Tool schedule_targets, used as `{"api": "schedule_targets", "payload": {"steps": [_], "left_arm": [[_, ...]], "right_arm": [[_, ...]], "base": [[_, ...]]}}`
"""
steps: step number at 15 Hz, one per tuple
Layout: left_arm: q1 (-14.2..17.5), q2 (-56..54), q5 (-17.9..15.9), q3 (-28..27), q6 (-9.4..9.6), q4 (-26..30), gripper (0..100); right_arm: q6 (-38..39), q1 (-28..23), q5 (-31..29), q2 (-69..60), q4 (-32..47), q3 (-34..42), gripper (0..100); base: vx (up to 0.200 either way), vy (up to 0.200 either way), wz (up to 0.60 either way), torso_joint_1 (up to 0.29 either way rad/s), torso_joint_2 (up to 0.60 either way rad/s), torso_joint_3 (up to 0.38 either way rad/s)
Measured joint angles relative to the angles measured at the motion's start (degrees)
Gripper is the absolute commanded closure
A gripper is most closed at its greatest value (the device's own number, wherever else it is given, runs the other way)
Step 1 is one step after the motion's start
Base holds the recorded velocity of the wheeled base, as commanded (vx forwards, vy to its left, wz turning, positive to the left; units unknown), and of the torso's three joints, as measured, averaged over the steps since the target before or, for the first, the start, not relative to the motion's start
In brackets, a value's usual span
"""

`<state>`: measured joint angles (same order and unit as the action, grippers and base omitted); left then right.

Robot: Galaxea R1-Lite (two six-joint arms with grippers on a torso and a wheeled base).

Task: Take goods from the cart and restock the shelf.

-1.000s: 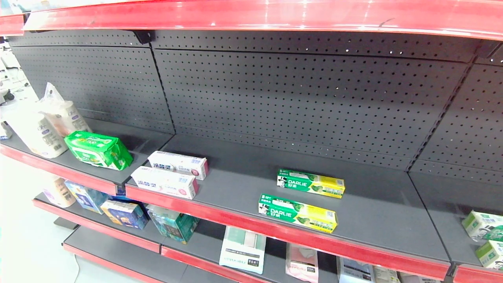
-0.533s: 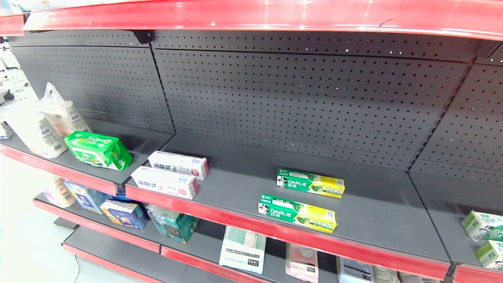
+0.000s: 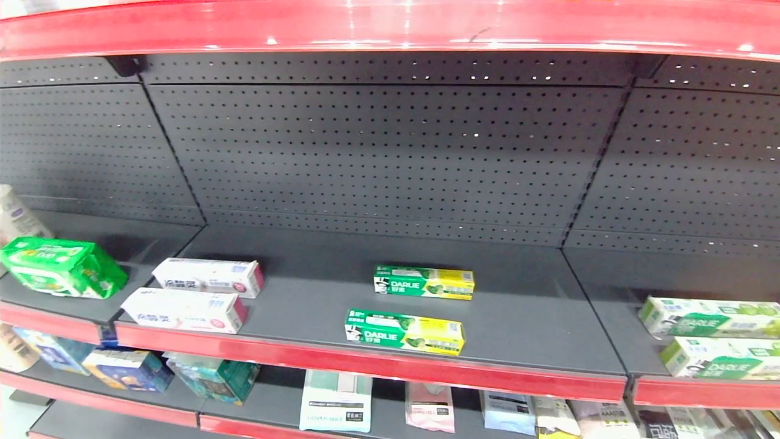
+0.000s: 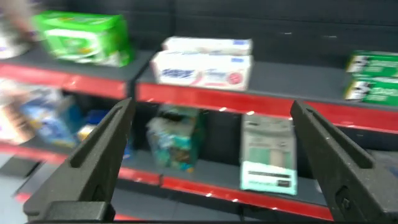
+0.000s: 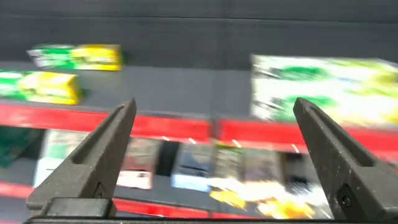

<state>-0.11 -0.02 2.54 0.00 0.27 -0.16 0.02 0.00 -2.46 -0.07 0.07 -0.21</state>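
Observation:
The shelf (image 3: 365, 364) has a red front edge and a dark pegboard back. On it lie two green-and-yellow toothpaste boxes (image 3: 423, 281) (image 3: 404, 331) and, to the left, two white boxes (image 3: 208, 277) (image 3: 184, 310). A green wipes pack (image 3: 61, 267) lies on the left bay. Two pale green boxes (image 3: 707, 317) (image 3: 719, 358) lie on the right bay. My left gripper (image 4: 211, 106) is open with nothing in it, facing the white boxes (image 4: 202, 62) from a distance. My right gripper (image 5: 214, 102) is open too, facing the pale green boxes (image 5: 323, 87).
The lower shelf (image 3: 146, 410) holds blue and teal boxes (image 3: 210, 378) on the left and flat pouches (image 3: 336, 402) in the middle and right. Bare shelf board lies between the white boxes and the toothpaste boxes, and behind them up to the pegboard (image 3: 378, 152).
The whole head picture has shifted left, so the camera has turned to the right. The goods lie on the shelf as before. More of the right bay shows.

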Motion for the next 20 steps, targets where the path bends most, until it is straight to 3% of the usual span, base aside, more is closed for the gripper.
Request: {"api": "schedule_targets", "payload": {"steps": [3, 10, 12, 13, 16, 20], "left_arm": [[0.0, 0.0, 0.0, 0.0, 0.0, 0.05, 0], [-0.44, 1.43, -1.63, -0.22, 0.3, 0.06, 0], [-0.66, 3.18, -1.3, -3.55, -0.22, 0.16, 0], [-0.66, 5.28, -0.82, -6.64, -1.6, 0.13, 0], [-0.27, 19.87, 2.13, -17.05, -4.29, 0.59, 0], [2.34, 49.6, 7.2, -26.62, -4.64, 1.38, 0]], "right_arm": [[-0.02, 0.0, 0.01, 0.0, 0.0, 0.02, 0], [-0.02, 0.02, 0.01, 0.0, 0.02, 0.05, 0], [-0.02, 0.0, 0.06, 0.0, 0.02, 0.02, 0], [-0.02, 0.0, 0.04, 0.0, 0.02, 0.02, 0], [-0.02, 0.0, 0.01, 0.0, 0.02, 0.02, 0], [-0.02, 0.0, 0.01, 0.0, 0.0, 0.02, 0]], "base": [[0.0, 0.0, -0.6, 0.002, 0.01, 0.001], [0.0, 0.0, 0.0, 0.0, 0.0, 0.0], [0.0, 0.0, 0.0, 0.0, 0.0, 0.0], [0.0, 0.0, 0.0, 0.0, 0.0, 0.0], [0.0, 0.0, 0.0, 0.0, 0.0, 0.0], [0.0, 0.0, 0.0, 0.0, 0.0, 0.0]]}}
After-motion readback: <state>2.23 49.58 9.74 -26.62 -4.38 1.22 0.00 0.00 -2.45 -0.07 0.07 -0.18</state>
